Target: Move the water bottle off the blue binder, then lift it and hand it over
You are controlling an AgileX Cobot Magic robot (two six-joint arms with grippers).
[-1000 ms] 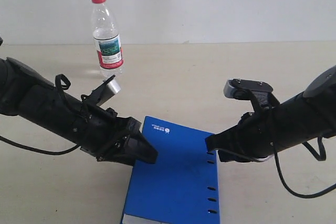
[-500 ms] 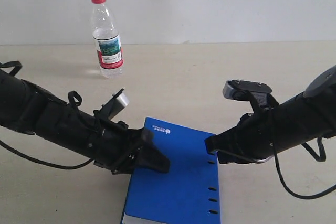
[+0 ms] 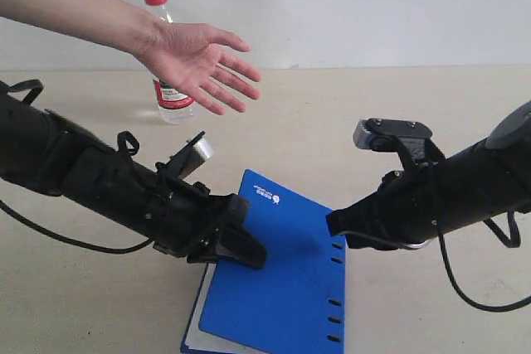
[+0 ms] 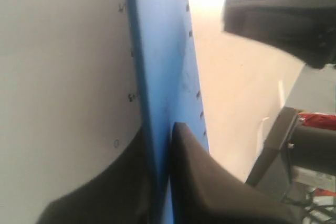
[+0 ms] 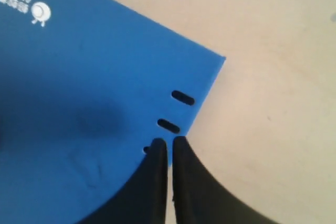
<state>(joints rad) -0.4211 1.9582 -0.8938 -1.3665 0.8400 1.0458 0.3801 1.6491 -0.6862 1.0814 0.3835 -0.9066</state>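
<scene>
Two arms are set at opposite edges of the binder (image 3: 290,288), which lies on the counter (image 3: 373,113) at 6 o'clock in the exterior view. The left jaws are clamped on the cover at its 9 o'clock edge. In the left wrist view the blue sheet runs between the two fingers (image 4: 210,192), with the white pages (image 4: 63,77) to one side. On that side the cover is raised slightly off the pages, probably because so thin and flat a thing can only be taken by its edge. The right jaws are closed on nothing, tips together at the 3 o'clock edge just beside the ring slots (image 5: 182,97). Whether the cover is pressed there cannot be told. A bracing role is likely, so that the binder is not slid away while its other side is pinched. The bottle (image 3: 158,7) stands upright on the counter at 11 o'clock, red cap up and well apart from the binder, so the first step is judged done. The bottle is partly hidden by a person's hand (image 3: 203,64), held open with fingers spread and reached in from 10 o'clock above the counter, evidently offered to receive what is lifted. The lift and the handover are judged not yet done.
</scene>
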